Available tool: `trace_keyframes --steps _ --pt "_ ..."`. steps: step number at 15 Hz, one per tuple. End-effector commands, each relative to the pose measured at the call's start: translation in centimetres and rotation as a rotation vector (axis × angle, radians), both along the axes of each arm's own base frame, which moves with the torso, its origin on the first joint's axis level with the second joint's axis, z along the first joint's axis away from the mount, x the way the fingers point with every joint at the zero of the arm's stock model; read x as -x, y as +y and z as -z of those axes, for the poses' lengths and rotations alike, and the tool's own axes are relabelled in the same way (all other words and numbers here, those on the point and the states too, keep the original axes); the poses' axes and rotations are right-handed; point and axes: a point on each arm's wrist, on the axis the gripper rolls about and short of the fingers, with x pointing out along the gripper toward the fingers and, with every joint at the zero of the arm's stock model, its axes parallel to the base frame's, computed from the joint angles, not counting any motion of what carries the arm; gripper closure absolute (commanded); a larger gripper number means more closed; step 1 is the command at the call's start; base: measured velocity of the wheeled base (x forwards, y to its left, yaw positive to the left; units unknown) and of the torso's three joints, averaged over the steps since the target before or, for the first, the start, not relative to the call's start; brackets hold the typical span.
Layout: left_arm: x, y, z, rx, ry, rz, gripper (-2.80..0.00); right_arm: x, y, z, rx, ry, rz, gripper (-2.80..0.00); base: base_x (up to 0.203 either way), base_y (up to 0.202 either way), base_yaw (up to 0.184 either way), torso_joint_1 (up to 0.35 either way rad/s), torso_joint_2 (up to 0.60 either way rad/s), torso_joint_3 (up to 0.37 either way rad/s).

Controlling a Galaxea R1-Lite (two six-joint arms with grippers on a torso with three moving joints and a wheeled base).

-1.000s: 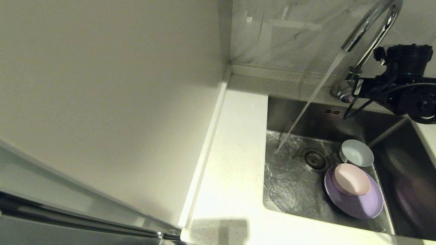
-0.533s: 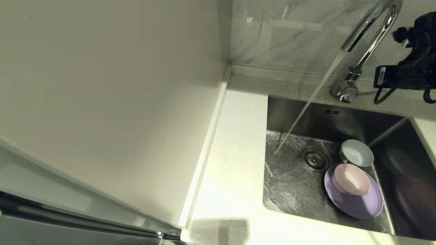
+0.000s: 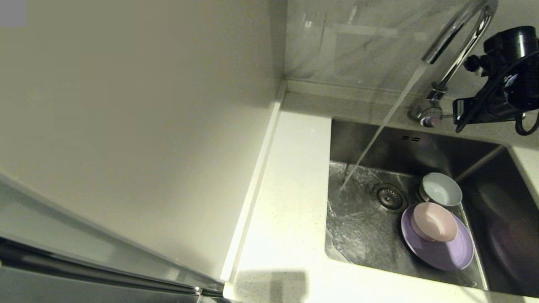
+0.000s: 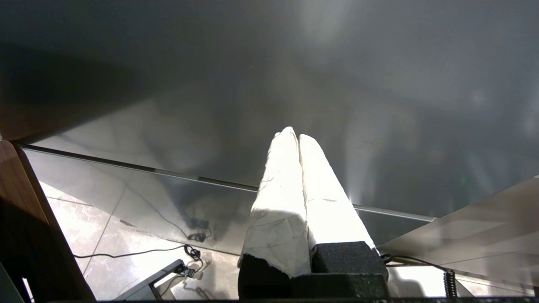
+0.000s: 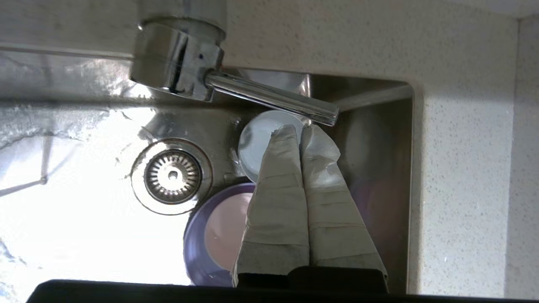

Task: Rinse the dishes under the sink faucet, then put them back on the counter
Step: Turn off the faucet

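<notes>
While water runs from the faucet (image 3: 457,40) into the sink (image 3: 362,235), your right gripper (image 5: 300,130), fingers together and empty, is right by the tip of the lever (image 5: 269,97); plate (image 3: 438,252) and bowls lie unrinsed toward the sink's right side; left gripper (image 4: 294,136) closed, parked

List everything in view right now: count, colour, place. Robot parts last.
plate: 1, lavender, flat on the sink floor, right of the drain
pink bowl: 1, pink, on the plate
pale bowl: 1, blue-white, sink floor behind the plate
sink: 1, steel, set in the counter
drain strainer: 1, metal, sink floor
faucet: 1, chrome, behind the sink, water running
lever handle: 1, chrome, at the faucet base
counter: 1, white speckled, around the sink
right gripper: 1, white-wrapped, shut, by the lever tip
left gripper: 1, white-wrapped, shut, parked away from the sink
</notes>
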Motion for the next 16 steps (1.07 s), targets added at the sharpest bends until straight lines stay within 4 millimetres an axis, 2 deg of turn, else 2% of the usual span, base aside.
trace_keyframes --steps 1,9,14,16 --pt "0.0 0.0 0.1 0.000 0.003 -0.001 0.00 -0.5 -0.1 0.6 -0.001 0.017 0.003 0.00 0.000 0.000 0.000 0.000 0.00 0.000" --pt "0.0 0.0 0.1 0.000 0.004 0.000 0.00 -1.7 0.6 1.8 0.013 0.027 0.020 0.00 0.000 0.000 0.000 0.000 0.00 0.000" --pt "0.0 0.0 0.1 0.000 0.004 0.000 0.00 -4.4 0.6 1.6 0.021 -0.195 0.026 0.00 0.000 0.000 0.000 0.000 0.00 0.000" --pt "0.0 0.0 0.1 0.000 0.004 -0.002 0.00 -5.4 0.6 2.1 0.028 -0.265 0.037 0.00 0.000 0.000 0.000 0.000 0.00 0.000"
